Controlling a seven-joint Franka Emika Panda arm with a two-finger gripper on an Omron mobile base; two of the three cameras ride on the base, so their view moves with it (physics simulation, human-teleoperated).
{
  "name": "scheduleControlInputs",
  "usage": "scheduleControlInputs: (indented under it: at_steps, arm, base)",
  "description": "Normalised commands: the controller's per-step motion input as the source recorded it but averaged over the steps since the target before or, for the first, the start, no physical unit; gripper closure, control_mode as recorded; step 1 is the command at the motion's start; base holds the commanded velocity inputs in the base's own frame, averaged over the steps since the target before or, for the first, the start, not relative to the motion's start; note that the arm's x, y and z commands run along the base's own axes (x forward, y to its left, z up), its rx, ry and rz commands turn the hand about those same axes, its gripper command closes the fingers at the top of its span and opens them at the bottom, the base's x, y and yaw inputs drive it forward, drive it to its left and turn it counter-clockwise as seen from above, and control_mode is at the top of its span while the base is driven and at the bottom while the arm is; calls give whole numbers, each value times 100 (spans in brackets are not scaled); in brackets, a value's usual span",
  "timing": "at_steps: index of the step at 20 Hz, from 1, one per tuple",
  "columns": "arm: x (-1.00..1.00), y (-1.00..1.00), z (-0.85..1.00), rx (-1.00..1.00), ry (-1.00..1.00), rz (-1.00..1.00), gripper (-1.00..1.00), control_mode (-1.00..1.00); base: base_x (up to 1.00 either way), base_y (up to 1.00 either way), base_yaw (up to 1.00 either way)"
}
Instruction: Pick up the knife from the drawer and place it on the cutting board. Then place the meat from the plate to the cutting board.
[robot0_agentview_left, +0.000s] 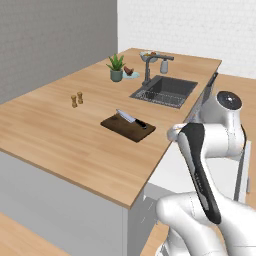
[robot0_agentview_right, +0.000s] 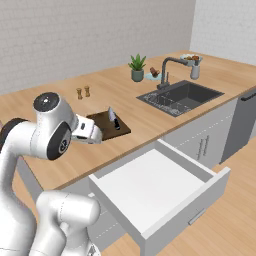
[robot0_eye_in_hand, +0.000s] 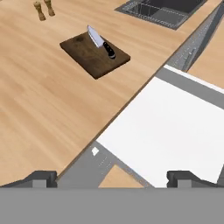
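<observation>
1. The hand (robot0_eye_in_hand: 111, 178) is nearest, its two dark fingertips (robot0_eye_in_hand: 40, 178) set wide apart with nothing between them, hanging above the front edge of the surface (robot0_eye_in_hand: 39, 105) and the pulled-out drawer (robot0_eye_in_hand: 175, 131).
2. The drawer (robot0_agentview_right: 150, 187) stands open below the surface edge; its white box looks bare inside, with the flat front panel at the near end.
3. Farther in on the light wooden surface (robot0_agentview_left: 60, 135) lies the dark cutting board (robot0_agentview_left: 127, 127), flat and close to the front edge.
4. The knife (robot0_agentview_left: 131, 118) rests on the cutting board, its black handle towards the surface's front edge and its silver blade pointing away from it, reaching the board's edge.
5. Two small brown shakers (robot0_agentview_left: 76, 99) stand side by side beyond the board, well apart from it.
6. The dark sink (robot0_agentview_left: 165, 91) is sunk into the surface farther along, with a dark tap (robot0_agentview_left: 149, 67) behind it and a pale bottle (robot0_agentview_left: 164, 65) beside the tap.
7. A potted plant (robot0_agentview_left: 116, 68) stands left of the tap; just beside it sits the pale blue plate (robot0_agentview_left: 134, 76) with the reddish-brown meat (robot0_agentview_left: 129, 70) on it.
8. Farthest, a white fruit bowl (robot0_agentview_left: 148, 56) sits near the wall, holding orange and yellow fruit.
</observation>
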Motion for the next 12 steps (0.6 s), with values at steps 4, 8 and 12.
scheduleControlInputs:
  at_steps: [4, 8, 12]
  arm:
    - [-25, 0, 6, 0, -4, 0, -100, 100]
    - [0, 0, 0, 0, 0, 0, -100, 100]
    - [0, 0, 0, 0, 0, 0, -100, 100]
  base:
    - [-75, 1, 0]
    - [-100, 29, 0]
    - [-77, 84, 0]
